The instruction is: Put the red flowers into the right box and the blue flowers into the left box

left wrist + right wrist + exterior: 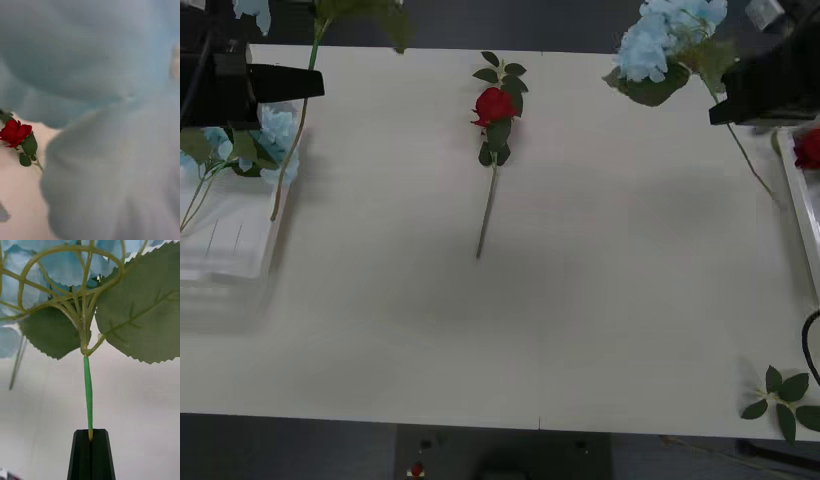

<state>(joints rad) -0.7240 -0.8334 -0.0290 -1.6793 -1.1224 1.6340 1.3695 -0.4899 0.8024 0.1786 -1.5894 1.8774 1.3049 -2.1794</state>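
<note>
White table (580, 300): right end effector (90, 437) clenched on blue flower (88, 390) stem, raised for carrying; left end effector also clenched on a blue flower stem, raised.

White surface (580, 300): one red rose (494, 106) lying mid-surface; a loose leaf sprig (783, 398) at its near right corner.

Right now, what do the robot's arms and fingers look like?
Both arms end in black, boxy wrist blocks. The left gripper tapers to a flat black wedge, with dark cables behind it. The right gripper has two straight black fingers with flat, smooth faces, and its block has a pale grey part on top.
</note>
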